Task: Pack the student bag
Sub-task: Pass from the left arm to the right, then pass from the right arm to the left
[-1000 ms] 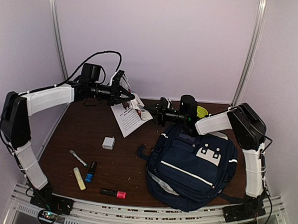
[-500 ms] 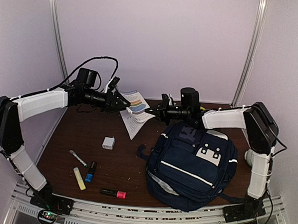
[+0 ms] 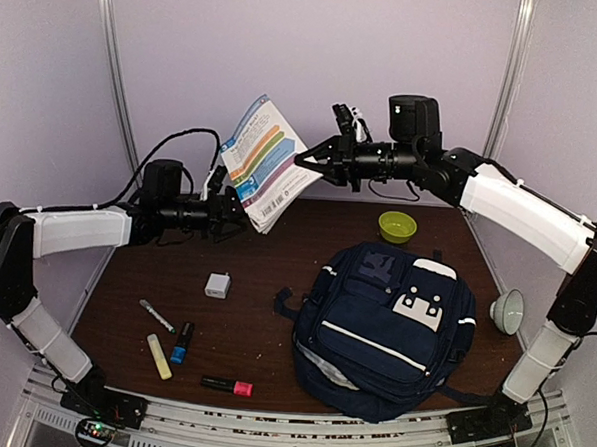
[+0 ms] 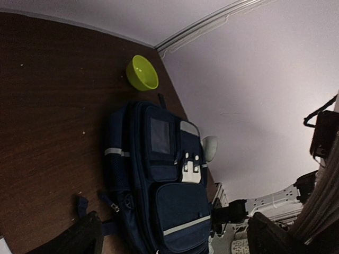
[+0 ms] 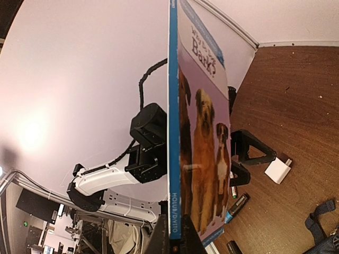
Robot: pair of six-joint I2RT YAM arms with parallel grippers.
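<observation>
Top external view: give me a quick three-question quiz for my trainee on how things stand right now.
1. True or false: the right gripper is shut on the book, which it holds up in the air.
2. Pick one: the left gripper is A) open and holding nothing, B) shut on the book, C) shut on a marker.
3. Short answer: what colour is the bowl beyond the student bag, toward the back wall?

Key: 1 true; 2 A; 3 green.
</observation>
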